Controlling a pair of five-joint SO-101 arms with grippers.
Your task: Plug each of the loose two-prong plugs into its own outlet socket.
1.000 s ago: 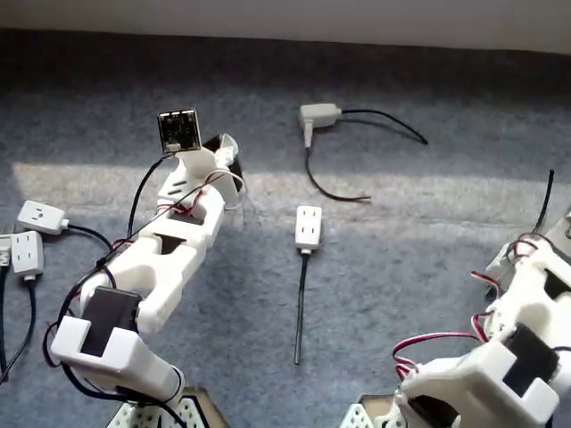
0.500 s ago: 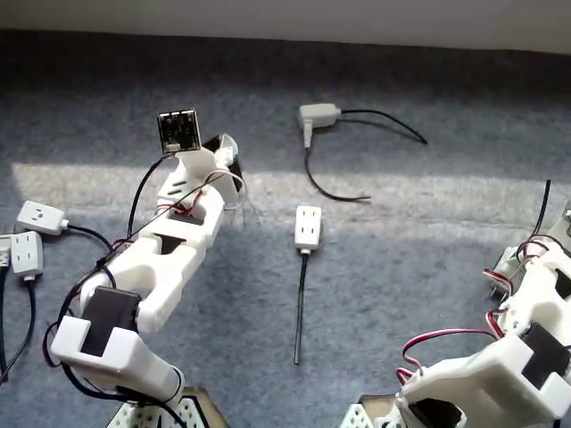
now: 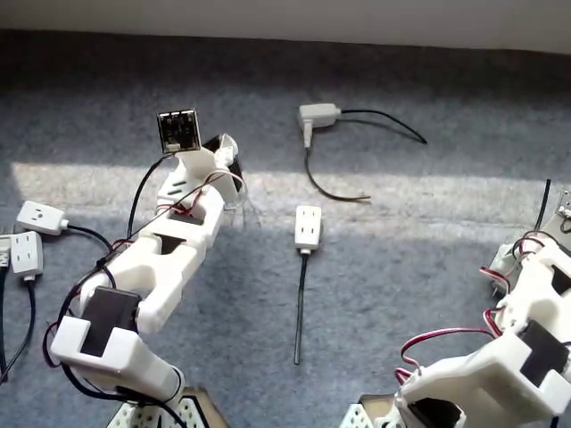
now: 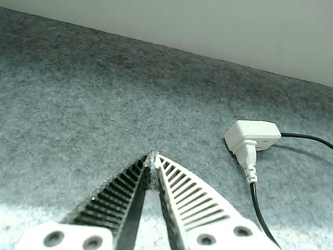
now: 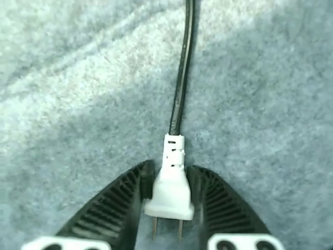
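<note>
At lower right of grey carpet (image 3: 401,223), right arm (image 3: 508,357); right gripper (image 5: 170,167) clamped on white two-prong plug (image 5: 169,195), fingers pressing both flanks, prongs toward wrist camera; black cord (image 5: 182,78) trailing away over carpet. Left gripper (image 4: 153,160) with fingers closed together, nothing between them; white outlet socket with a plug (image 4: 252,136) already in it near, apart from fingertips, at far side of carpet. Mid-carpet, outlet socket (image 3: 308,226) lying flat, unoccupied; two further outlets (image 3: 40,217) at left edge.
</note>
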